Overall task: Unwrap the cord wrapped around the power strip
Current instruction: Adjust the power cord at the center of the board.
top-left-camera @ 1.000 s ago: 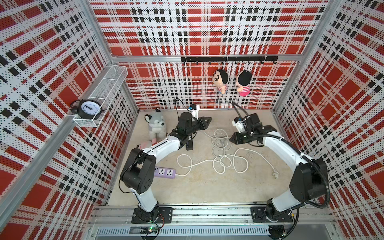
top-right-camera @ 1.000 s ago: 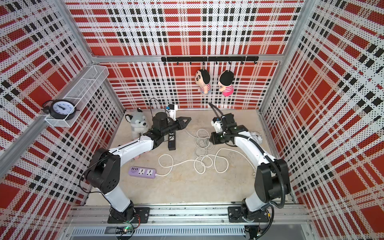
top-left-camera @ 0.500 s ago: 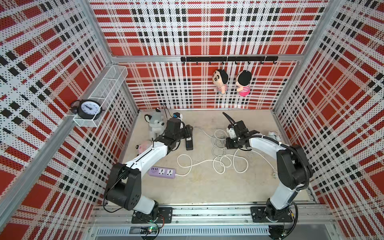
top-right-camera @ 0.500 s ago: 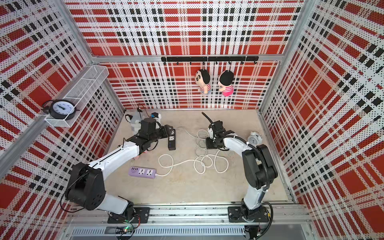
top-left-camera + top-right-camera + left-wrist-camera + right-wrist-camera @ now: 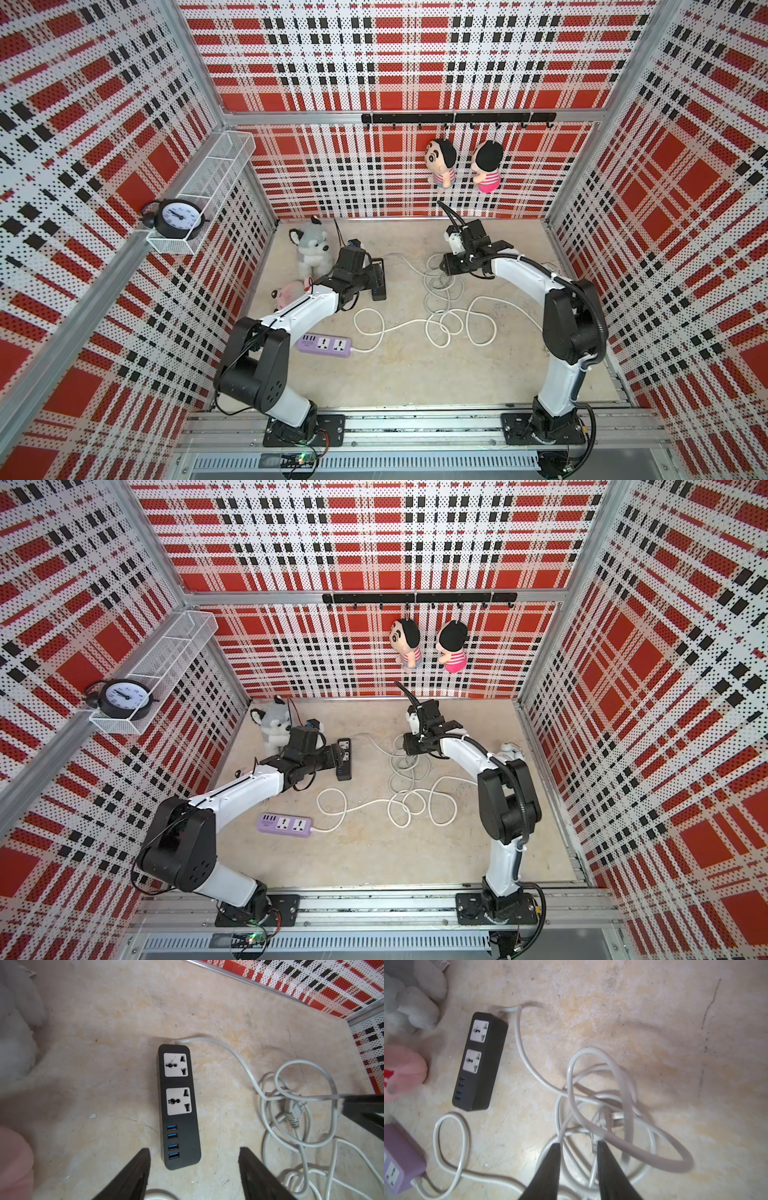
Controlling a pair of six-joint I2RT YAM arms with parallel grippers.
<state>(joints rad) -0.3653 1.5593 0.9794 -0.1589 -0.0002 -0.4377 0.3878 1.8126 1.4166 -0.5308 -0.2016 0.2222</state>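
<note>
Power strip: the black power strip point(image 5: 378, 279) point(image 5: 344, 759) point(image 5: 179, 1105) lies flat on the table point(image 5: 415, 382), sockets up, with no turns of cord around it.
Cord: its pale cord point(image 5: 247, 1068) point(image 5: 527, 1057) leaves the socket end and runs off to the strip's right into a loose heap of loops. The plug point(image 5: 293, 1109) point(image 5: 610, 1120) lies inside that heap.
Neighbours: a husky plush point(image 5: 312, 249) sits just beside the strip on its left, and a pink plush point(image 5: 291, 291) is near it on the same side. A purple power strip point(image 5: 324, 345) point(image 5: 284, 825) lies well in front.
In the way: the purple strip's white cord point(image 5: 415, 322) curls to the black strip's right and overlaps the heap. Where the two tangle, I cannot tell them apart.
Left arm: it stretches low from the front. The left gripper point(image 5: 193, 1149) has its jaws spread wide, flanking the strip's USB end without touching it.
Right arm: the elbow is raised and the forearm points at the heap. The right gripper point(image 5: 578, 1144) has its jaws slightly parted over the strands, with one loop against a finger and nothing pinched.
Change: the strip lies where it was a second ago. The left wrist has drawn back from beyond it, and the right elbow has swung inward.
</note>
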